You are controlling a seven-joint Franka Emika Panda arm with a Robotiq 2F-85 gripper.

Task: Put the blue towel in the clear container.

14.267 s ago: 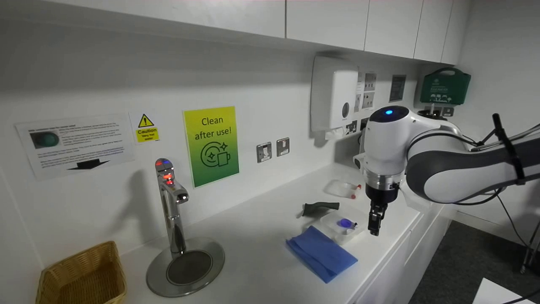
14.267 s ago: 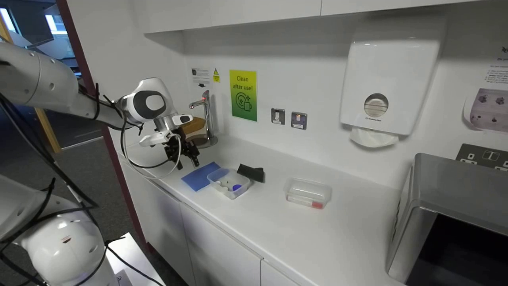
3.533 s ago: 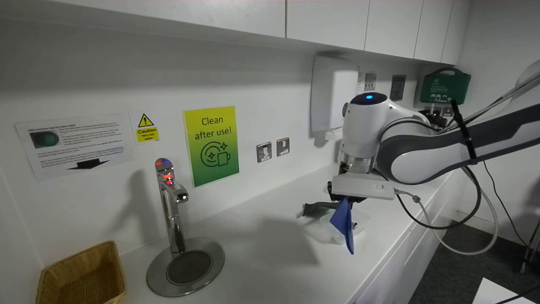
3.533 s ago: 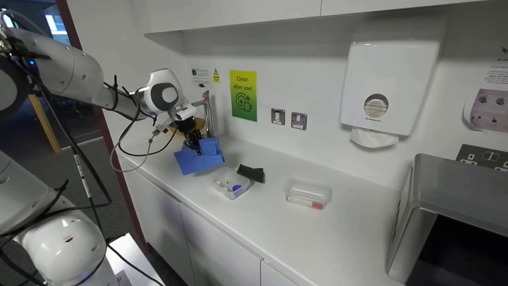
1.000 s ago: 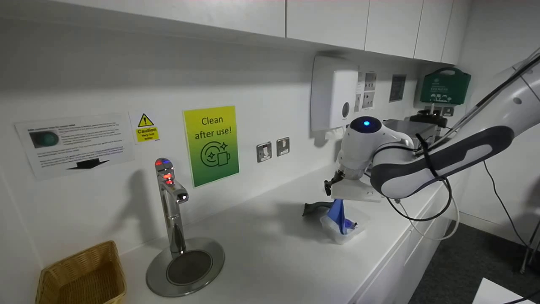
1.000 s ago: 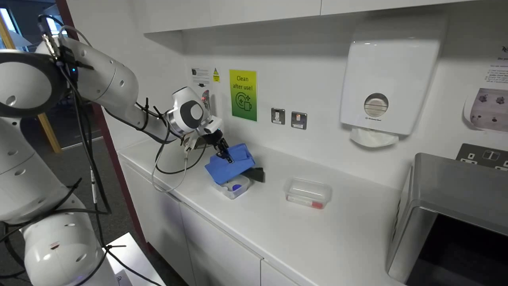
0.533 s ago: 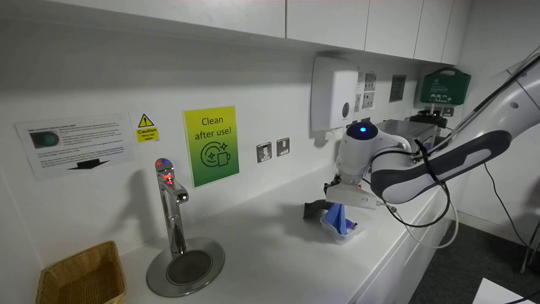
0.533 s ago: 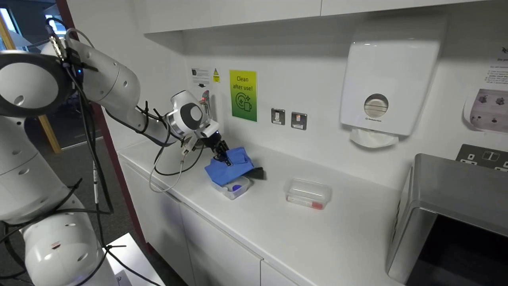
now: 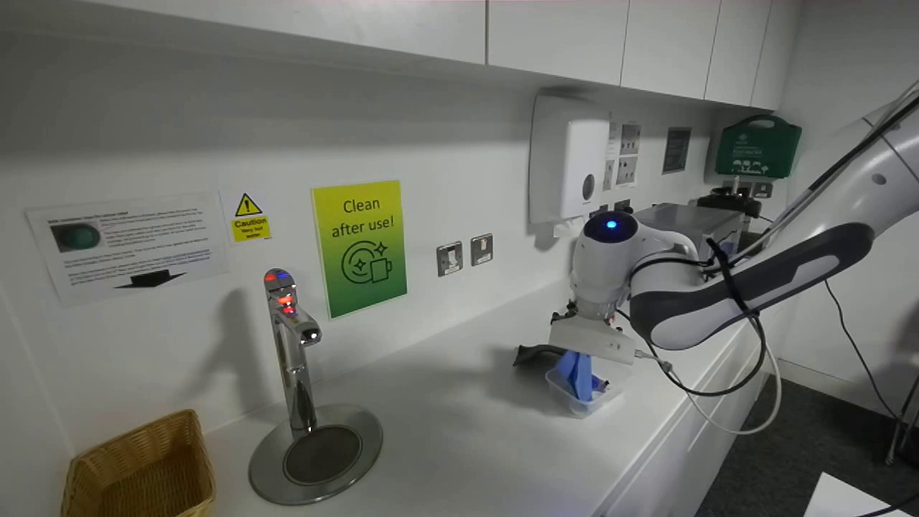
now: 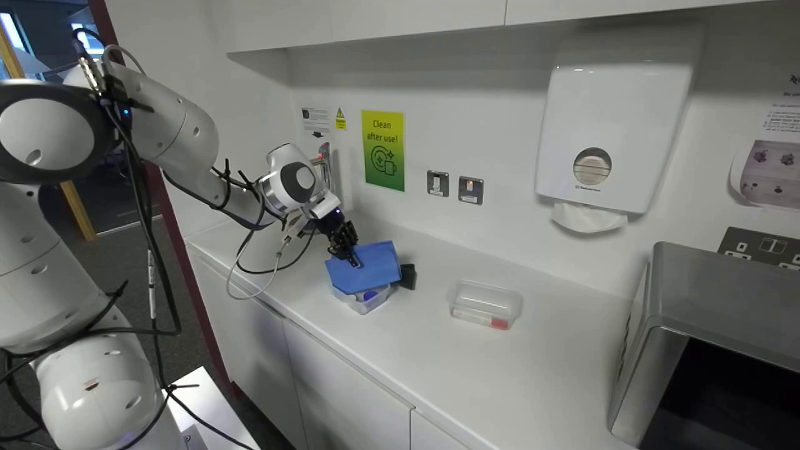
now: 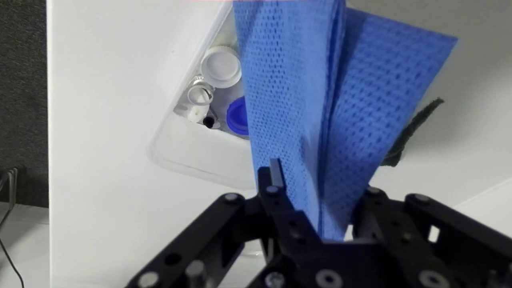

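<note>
One blue towel (image 10: pixel 377 265), two clear containers (image 10: pixel 375 305), one tap (image 9: pixel 294 352).

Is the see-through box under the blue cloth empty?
No, the wrist view shows a round white piece and a round blue piece inside the clear container.

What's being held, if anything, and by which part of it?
Apparently nothing is gripped: the fingers stand apart, with the upper part of the blue towel between them.

Towel (image 9: pixel 583 377) seemingly over clear container (image 9: pixel 580 409)
</note>
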